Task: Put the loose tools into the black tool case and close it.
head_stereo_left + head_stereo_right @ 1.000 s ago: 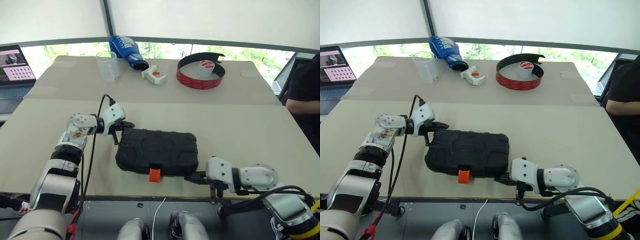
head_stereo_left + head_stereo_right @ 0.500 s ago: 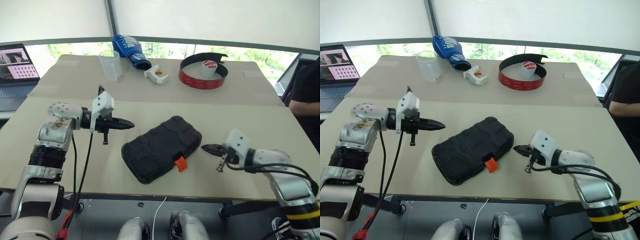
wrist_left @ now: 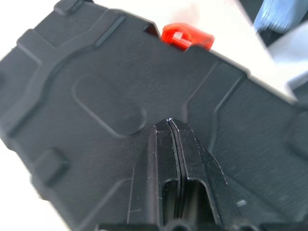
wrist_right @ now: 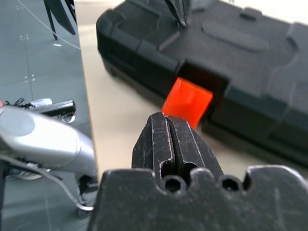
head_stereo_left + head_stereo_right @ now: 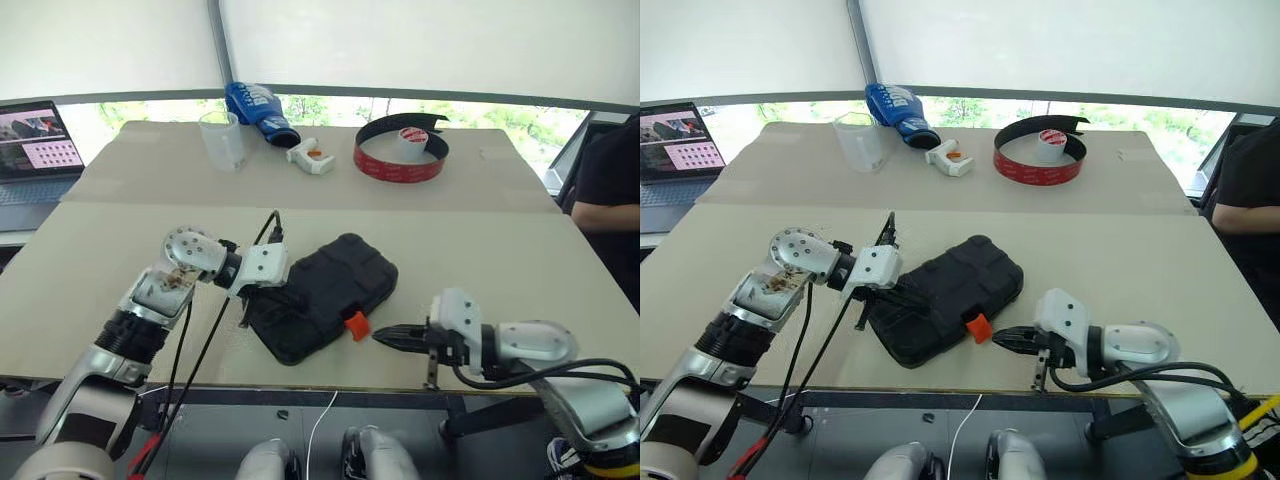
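The black tool case lies shut on the near part of the surface, skewed so that one corner points away toward the far side, its orange latch sticking out toward the front edge and the robot's right. A second ago it sat square to the front edge with the latch facing straight at the robot; half a second ago it had already swung to this angle, and it has barely shifted since. The left hand, fingers pressed together, now rests its tip on the lid near the case's left end, where half a second ago it hung off to the left, apart from the case, and a second ago it was at the case's far-left corner. The right hand, also pinched shut and holding nothing, points its tip at the latch from just beside it; half a second ago it stood higher and further right, well clear of the case. Along the far side nothing has changed: the red-and-black tape coil with a small roll inside it, the white-and-orange gun-shaped tool, a blue boxing glove lying on its side, a clear cup, and a laptop at the far left. A person's dark sleeve shows at the right edge.
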